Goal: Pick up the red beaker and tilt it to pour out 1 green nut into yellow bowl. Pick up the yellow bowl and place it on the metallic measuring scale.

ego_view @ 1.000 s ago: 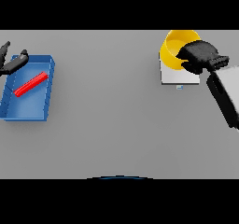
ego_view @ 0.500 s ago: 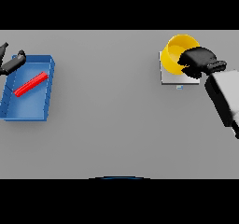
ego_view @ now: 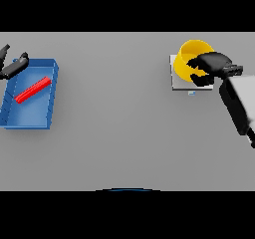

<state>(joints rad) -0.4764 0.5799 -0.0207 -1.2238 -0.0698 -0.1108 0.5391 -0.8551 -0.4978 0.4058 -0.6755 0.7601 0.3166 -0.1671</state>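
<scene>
The right hand [ego_view: 213, 63] had its fingers [ego_view: 196, 71] curled round the rim of the yellow bowl [ego_view: 191, 58], which sat on the metallic scale [ego_view: 175, 78] on the grey bench [ego_view: 119, 123]. The left hand [ego_view: 12, 67] hung relaxed, fingers loose, over the far left corner of the blue tray [ego_view: 31, 114], where a red beaker [ego_view: 33, 90] lay.

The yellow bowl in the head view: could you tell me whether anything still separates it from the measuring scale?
Nothing visible does. The yellow bowl already sits on the metallic scale, with the right hand curled over its rim.
</scene>
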